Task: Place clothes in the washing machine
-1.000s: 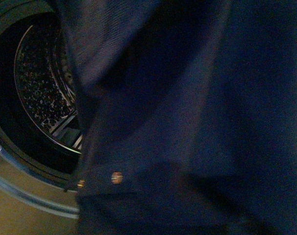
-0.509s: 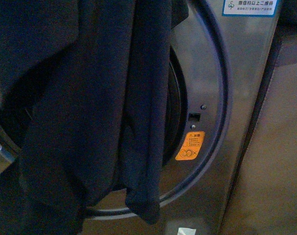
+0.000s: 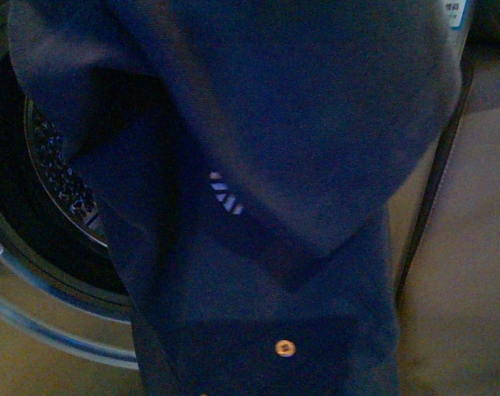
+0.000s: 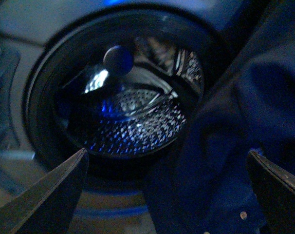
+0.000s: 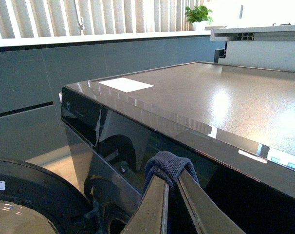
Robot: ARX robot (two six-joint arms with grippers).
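The dark navy clothes (image 3: 299, 124) hang close before the front camera and fill most of that view; a small white striped logo and a copper-coloured snap stud show on them. Behind, at the left, is the washing machine's open porthole with its perforated steel drum (image 3: 60, 194). My right gripper (image 5: 171, 181) is shut on a fold of the clothes (image 5: 167, 165), held up in front of the machine's dark top panel (image 5: 220, 105). In the left wrist view my left gripper (image 4: 169, 195) is open and empty, facing the drum (image 4: 138, 122), with the clothes (image 4: 230, 146) hanging beside the porthole.
A beige panel (image 3: 464, 247) stands to the right of the machine. The machine's open round door (image 5: 30, 200) shows low in the right wrist view. A grey wall, a window ledge and a potted plant (image 5: 198, 13) lie behind the machine.
The hanging clothes have swung across the front view: half a second ago they hung at the left and showed the orange sticker; now they cover the middle and right, showing logo and stud.
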